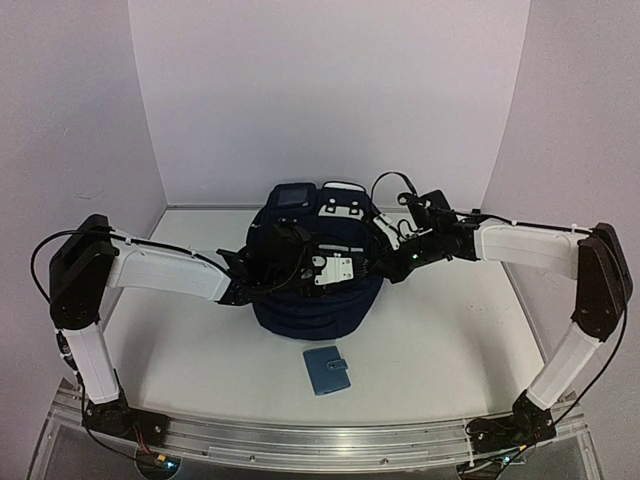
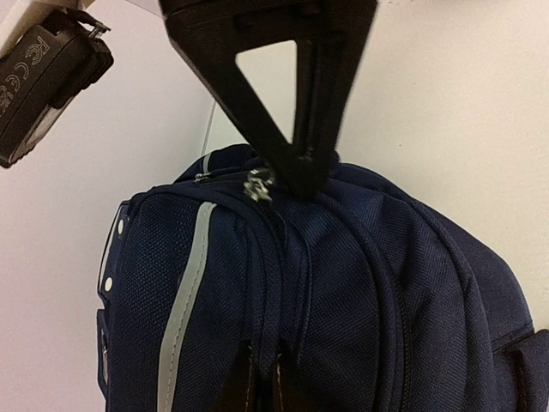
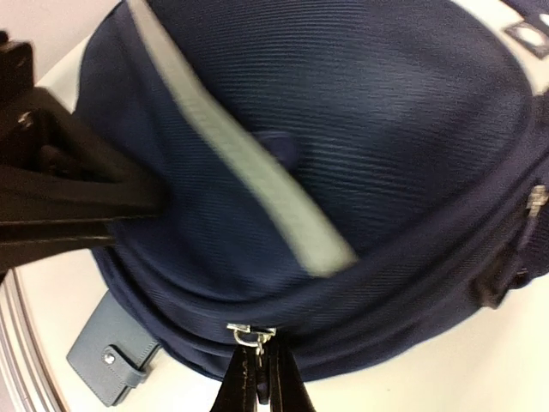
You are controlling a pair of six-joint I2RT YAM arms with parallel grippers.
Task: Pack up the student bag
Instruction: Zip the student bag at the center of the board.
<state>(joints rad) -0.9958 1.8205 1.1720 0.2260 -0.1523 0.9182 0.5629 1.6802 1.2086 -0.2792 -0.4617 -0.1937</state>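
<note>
Navy student bag (image 1: 320, 305) sits between both sets of fingers. Your right gripper (image 3: 257, 390) pinches the zipper pull (image 3: 249, 336) at its fingertips. Your left gripper (image 2: 262, 386) is clamped tight on the zip seam (image 2: 273, 283).

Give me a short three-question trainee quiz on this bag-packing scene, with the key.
1. True or false: the wallet already lies inside the student bag.
2. Which end effector is pinching the silver zipper pull? A: left. B: right.
3. Fill in: the wallet lies on the table between the bag and the arms' ___.

Key:
1. False. It lies flat on the table, outside the bag.
2. B. The right end effector is shut on the pull.
3. Bases.
</note>
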